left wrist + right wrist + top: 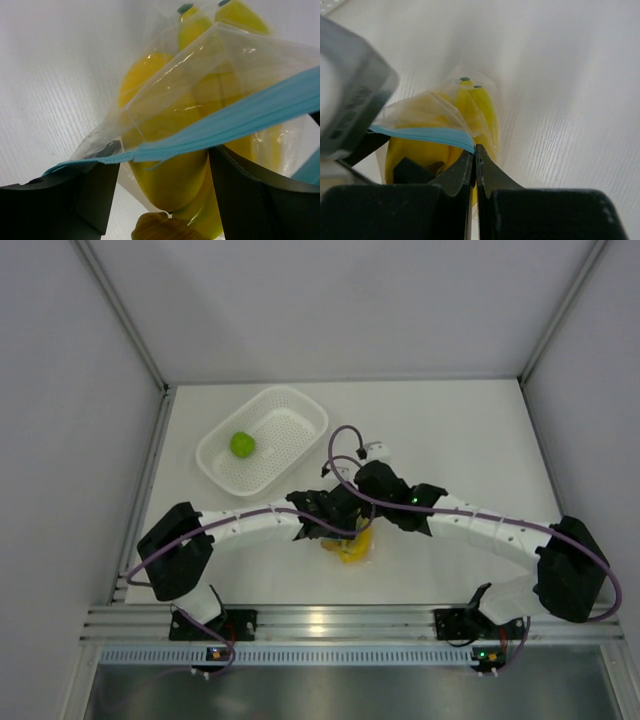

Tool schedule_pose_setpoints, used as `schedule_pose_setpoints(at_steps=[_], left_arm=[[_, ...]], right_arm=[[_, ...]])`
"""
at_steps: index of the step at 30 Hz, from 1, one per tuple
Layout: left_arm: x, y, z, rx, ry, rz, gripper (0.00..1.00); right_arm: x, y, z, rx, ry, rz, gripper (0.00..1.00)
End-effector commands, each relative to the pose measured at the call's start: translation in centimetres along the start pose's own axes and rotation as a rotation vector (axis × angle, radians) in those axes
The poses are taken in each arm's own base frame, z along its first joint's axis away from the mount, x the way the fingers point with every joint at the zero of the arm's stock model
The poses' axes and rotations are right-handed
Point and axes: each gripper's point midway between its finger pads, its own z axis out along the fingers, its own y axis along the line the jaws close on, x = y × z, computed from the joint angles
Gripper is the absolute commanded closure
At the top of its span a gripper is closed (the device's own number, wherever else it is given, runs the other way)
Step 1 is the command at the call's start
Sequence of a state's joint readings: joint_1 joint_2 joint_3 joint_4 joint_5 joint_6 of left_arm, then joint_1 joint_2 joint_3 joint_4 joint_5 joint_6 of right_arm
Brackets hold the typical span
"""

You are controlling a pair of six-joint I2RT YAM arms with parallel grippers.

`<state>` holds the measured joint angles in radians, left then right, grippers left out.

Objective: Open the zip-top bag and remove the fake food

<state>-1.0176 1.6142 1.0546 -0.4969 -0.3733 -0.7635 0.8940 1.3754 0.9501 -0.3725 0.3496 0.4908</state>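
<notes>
The zip-top bag (352, 545) hangs between my two grippers at the table's middle, with yellow fruit inside. My right gripper (475, 150) is shut on one end of its light blue zip strip (425, 134). My left gripper (165, 200) is open, with its fingers (250, 190) at the bag's mouth on either side of a yellow-orange oval fruit (170, 170), under the strip (240, 117). The banana bunch (480, 107) lies deeper in the bag and also shows in the left wrist view (200, 30). The green ball fruit (242, 444) lies in the white basket.
The white perforated basket (300, 400) stands at the back left, tilted diagonally. Both arms (480, 525) meet over the table's middle. Grey walls enclose the table on three sides, and a metal rail (320, 625) runs along the near edge.
</notes>
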Motion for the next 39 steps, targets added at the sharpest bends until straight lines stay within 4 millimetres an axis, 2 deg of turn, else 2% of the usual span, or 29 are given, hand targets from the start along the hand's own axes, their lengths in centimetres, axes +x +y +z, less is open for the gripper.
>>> schedule_pose_setpoints(at_steps=[1,5,6,7,10,13,16,17,19,20,22,25,30,36,39], left_arm=[[4.3,2.8,1.2,-0.111,0.128,0.076,0.25],[4.8,2.9,2.4,-0.141,0.140,0.075,0.31],[4.7,2.6,2.5,-0.137,0.137,0.069,0.38],[4.5,2.5,2.5,-0.133,0.130,0.064,0.57],[3.0,1.6,1.8,-0.098,0.079,0.031,0.80],[0.7,1.2,0.4,-0.067,-0.005,-0.007,0.86],[-1.3,0.9,-1.2,-0.032,-0.077,-0.031,1.00],[-2.4,0.3,-2.0,0.008,-0.121,-0.052,1.00],[-2.7,0.0,-2.5,0.048,-0.144,-0.040,1.00],[-3.6,-0.4,-3.3,0.080,-0.178,-0.056,1.00],[-3.9,-0.5,-3.8,0.103,-0.195,-0.061,1.00],[-5.0,-1.7,-5.5,0.205,-0.247,-0.055,1.00],[-6.7,-2.0,-7.6,0.304,-0.370,-0.065,1.00],[-7.2,-3.4,-9.3,0.456,-0.458,-0.005,1.00],[-6.9,-4.3,-9.9,0.530,-0.465,0.041,1.00]], right_arm=[[-2.5,0.3,-0.5,0.059,-0.094,-0.001,1.00],[-2.0,0.9,-0.3,0.053,-0.083,-0.017,1.00],[-2.0,0.9,-0.2,0.060,-0.083,-0.020,1.00],[-1.9,0.9,-0.2,0.060,-0.081,-0.021,1.00],[-1.7,0.8,-0.2,0.065,-0.079,-0.022,1.00],[-1.8,0.8,-0.3,0.064,-0.084,-0.016,1.00],[-2.3,0.9,-0.6,0.057,-0.104,0.000,1.00],[-2.6,1.1,-0.7,0.048,-0.111,0.007,1.00],[-3.4,1.4,-1.1,0.028,-0.138,0.022,1.00],[-3.6,1.7,-1.2,0.018,-0.144,0.023,1.00],[-4.5,2.0,-1.3,-0.001,-0.168,0.022,1.00],[-5.5,2.5,-1.4,-0.010,-0.185,-0.007,1.00],[-7.0,3.7,-1.8,-0.058,-0.201,-0.078,1.00],[-7.5,5.5,-2.4,-0.150,-0.192,-0.144,1.00],[-8.1,4.9,-2.8,-0.121,-0.209,-0.158,1.00]])
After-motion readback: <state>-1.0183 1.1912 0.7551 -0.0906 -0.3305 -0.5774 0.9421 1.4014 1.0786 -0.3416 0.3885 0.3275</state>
